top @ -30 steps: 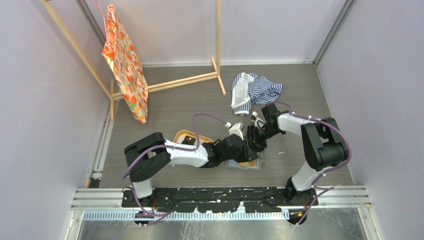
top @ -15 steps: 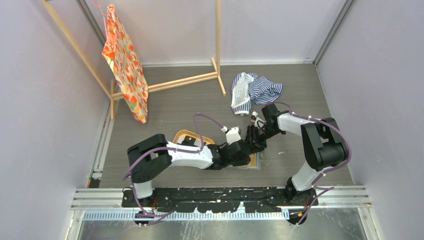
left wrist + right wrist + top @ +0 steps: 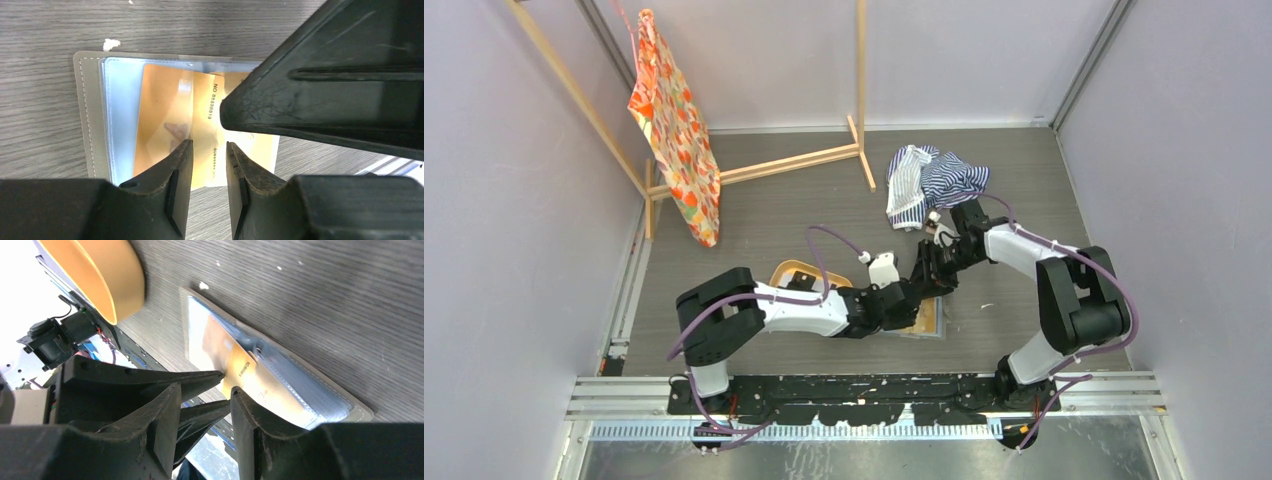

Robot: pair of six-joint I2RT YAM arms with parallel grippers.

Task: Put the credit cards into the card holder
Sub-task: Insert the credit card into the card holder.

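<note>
The card holder lies open on the table, grey-brown rim outside, pale blue clear sleeves inside. One orange-tan credit card sits in a sleeve. A second orange-tan card with printed numbers lies partly out over it. My left gripper hovers open over this card's near edge, with a narrow empty gap between its jaws. My right gripper is open just above the same card, one fingertip right at it; touching or not, I cannot tell. In the top view both grippers meet over the holder.
An oval orange tray lies left of the holder, beside the left arm. Striped cloth is bunched behind the right arm. A wooden rack with an orange patterned cloth stands at the back left.
The left wrist has drawn back to the left, uncovering more of the holder. Both grippers' jaws have opened a little. The right gripper has shifted slightly away from the near edge.
</note>
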